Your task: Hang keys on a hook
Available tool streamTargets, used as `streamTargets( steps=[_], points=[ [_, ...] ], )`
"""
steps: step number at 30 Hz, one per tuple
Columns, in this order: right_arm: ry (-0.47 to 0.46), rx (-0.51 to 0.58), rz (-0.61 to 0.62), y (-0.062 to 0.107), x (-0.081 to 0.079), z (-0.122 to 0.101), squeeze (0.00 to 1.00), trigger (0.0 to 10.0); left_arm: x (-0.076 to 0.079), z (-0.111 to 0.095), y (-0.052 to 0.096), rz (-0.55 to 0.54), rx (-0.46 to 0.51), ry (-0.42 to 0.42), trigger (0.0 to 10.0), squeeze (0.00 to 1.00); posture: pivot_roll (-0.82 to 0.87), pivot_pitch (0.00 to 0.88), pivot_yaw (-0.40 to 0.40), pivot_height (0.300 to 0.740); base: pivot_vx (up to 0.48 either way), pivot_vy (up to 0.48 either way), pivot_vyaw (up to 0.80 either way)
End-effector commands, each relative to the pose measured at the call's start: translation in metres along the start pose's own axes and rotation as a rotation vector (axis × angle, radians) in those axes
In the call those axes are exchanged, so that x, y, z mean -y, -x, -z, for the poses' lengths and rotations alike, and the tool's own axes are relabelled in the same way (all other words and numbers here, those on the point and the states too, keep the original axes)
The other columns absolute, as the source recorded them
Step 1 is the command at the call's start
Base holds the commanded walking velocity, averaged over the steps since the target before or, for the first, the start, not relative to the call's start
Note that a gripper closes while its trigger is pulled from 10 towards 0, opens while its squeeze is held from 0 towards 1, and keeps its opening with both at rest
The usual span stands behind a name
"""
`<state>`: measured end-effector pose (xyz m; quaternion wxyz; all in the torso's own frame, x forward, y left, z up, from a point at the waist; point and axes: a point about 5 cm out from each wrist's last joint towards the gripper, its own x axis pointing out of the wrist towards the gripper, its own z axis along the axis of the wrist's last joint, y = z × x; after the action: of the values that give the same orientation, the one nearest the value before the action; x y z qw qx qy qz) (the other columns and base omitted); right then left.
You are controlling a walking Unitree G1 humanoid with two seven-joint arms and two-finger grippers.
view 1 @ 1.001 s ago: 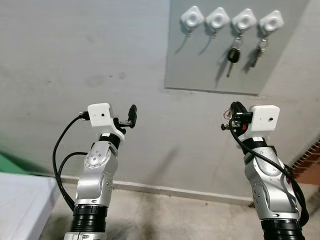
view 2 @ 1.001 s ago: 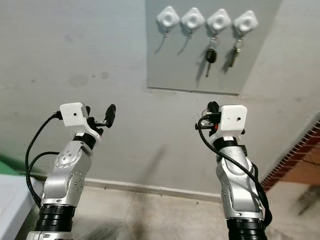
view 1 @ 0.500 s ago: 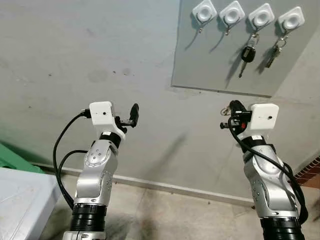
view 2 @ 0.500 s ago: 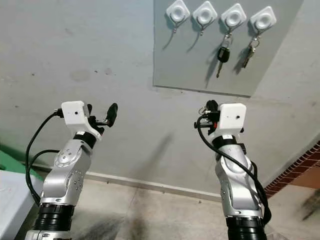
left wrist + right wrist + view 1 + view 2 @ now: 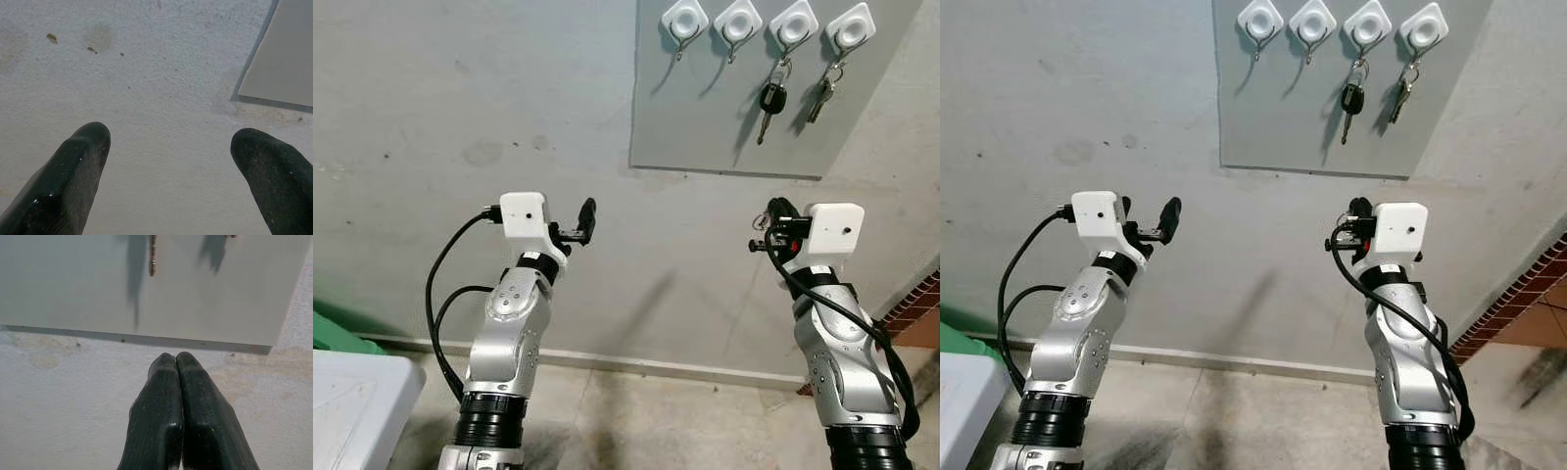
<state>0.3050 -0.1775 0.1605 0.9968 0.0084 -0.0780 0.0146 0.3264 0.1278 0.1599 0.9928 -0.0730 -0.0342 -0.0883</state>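
Keys hang on a grey panel (image 5: 773,108) fixed to the plaster wall (image 5: 460,127): a black-headed key (image 5: 770,101) under the third of four white hooks and a silver key bunch (image 5: 819,93) under the fourth hook (image 5: 851,26). The first hook (image 5: 684,19) and second hook (image 5: 737,20) carry nothing. Both arms are raised toward the wall below the panel. The left gripper (image 5: 168,164) has its fingers (image 5: 73,176) spread wide apart with nothing between them, aimed at bare plaster beside the panel's lower corner. The right gripper (image 5: 176,362) has its fingers (image 5: 159,416) pressed flat together, pointing at the panel's lower edge; a small metal ring (image 5: 759,221) shows by it in the head view, though whether it is pinched cannot be told. A white bin (image 5: 352,411) stands on the floor at the robot's left.
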Motion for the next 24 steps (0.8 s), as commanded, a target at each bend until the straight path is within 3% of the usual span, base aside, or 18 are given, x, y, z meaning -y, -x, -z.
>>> streamTargets(
  steps=[1, 6, 9, 10, 12, 14, 24],
  points=[
    [-0.001, 0.000, 0.009, -0.0001, 0.0014, -0.0018, 0.00, 10.0, -0.0008, -0.0025, -0.0031, 0.000, -0.006, -0.034, 10.0, 0.00, -0.04, 0.030, 0.011, 0.740, 0.000, 0.000, -0.69],
    [0.003, 0.002, 0.010, -0.0001, 0.0014, -0.0021, 0.00, 10.0, 0.0002, -0.0030, -0.0029, 0.005, 0.000, -0.058, 10.0, 0.00, -0.04, 0.031, 0.009, 0.740, 0.000, -0.192, -0.68],
    [0.006, 0.004, 0.010, -0.0004, 0.0014, -0.0025, 0.00, 10.0, 0.0012, -0.0038, -0.0029, 0.005, 0.011, -0.025, 10.0, 0.00, -0.04, 0.030, 0.007, 0.740, 0.000, -0.480, -0.69],
    [0.004, 0.012, 0.007, -0.0003, 0.0014, -0.0032, 0.00, 10.0, 0.0014, -0.0044, -0.0024, 0.002, 0.021, 0.039, 10.0, 0.00, -0.04, 0.030, 0.007, 0.740, 0.000, 0.000, -0.69],
    [0.002, 0.022, 0.005, 0.0000, 0.0015, -0.0045, 0.00, 10.0, 0.0000, -0.0044, -0.0027, -0.022, 0.018, 0.063, 10.0, 0.00, -0.04, 0.029, 0.007, 0.740, 0.000, 0.000, 0.00],
    [0.004, 0.033, 0.001, 0.0002, 0.0014, -0.0058, 0.00, 10.0, -0.0021, -0.0028, -0.0036, -0.058, 0.003, 0.014, 10.0, 0.00, -0.04, 0.029, 0.006, 0.740, 0.000, 0.000, 0.00],
    [0.006, 0.027, -0.023, 0.0002, -0.0028, -0.0056, 0.00, 10.0, -0.0039, -0.0026, -0.0035, -0.080, 0.000, 0.021, 10.0, 0.00, -0.04, 0.025, 0.001, 0.740, 0.000, 0.000, 0.00]
  ],
)
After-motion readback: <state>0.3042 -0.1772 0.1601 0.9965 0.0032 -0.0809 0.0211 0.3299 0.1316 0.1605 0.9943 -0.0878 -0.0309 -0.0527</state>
